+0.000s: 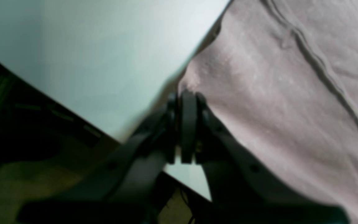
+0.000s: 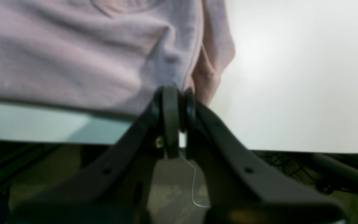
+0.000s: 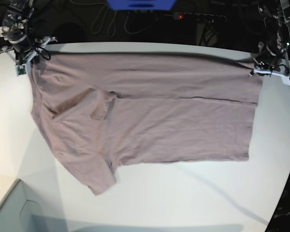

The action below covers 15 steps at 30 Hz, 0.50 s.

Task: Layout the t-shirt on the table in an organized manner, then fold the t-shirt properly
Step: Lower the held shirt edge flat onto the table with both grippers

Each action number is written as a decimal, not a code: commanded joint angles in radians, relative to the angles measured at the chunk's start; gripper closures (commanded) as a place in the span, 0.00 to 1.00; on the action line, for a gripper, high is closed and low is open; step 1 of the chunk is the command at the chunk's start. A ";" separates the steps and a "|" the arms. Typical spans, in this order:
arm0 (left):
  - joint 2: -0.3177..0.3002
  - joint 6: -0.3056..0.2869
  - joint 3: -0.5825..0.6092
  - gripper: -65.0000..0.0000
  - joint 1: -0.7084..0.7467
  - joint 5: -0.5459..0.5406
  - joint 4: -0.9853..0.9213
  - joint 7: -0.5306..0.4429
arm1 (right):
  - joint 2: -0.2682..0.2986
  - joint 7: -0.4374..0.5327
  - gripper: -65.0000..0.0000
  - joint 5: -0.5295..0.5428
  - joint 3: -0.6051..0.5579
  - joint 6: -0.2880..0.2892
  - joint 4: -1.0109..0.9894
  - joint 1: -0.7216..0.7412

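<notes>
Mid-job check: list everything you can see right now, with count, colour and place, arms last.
t-shirt: one, dusty mauve, spread across the table, far edge stretched between the two grippers, one sleeve folded onto the body, the other pointing toward the near edge.
table: one, white, curved edge, under the shirt.
grey box corner: one, pale grey, near corner of the base view.
blue object: one, beyond the far table edge, partly out of frame.
power strip: one, dark with a red light, beyond the far edge.
left gripper: one, black, shut on the t-shirt's corner near the table edge.
right gripper: one, black, shut on the t-shirt's edge beside a sleeve.
</notes>
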 commanded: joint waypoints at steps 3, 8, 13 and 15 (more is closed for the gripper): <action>-0.014 -0.006 -0.008 1.00 0.013 -0.003 0.017 -0.014 | 0.013 0.019 1.00 0.005 0.003 0.011 -0.018 -0.003; -0.014 -0.006 -0.005 1.00 0.007 0.003 0.006 -0.005 | 0.018 0.027 0.84 0.008 0.005 0.011 -0.064 -0.002; -0.019 -0.006 -0.002 1.00 0.007 0.005 0.019 -0.002 | 0.012 0.094 0.77 0.008 0.014 0.011 -0.062 -0.002; -0.042 -0.006 -0.005 1.00 0.007 -0.001 0.019 0.038 | 0.012 0.099 0.76 0.008 0.022 0.011 -0.061 -0.002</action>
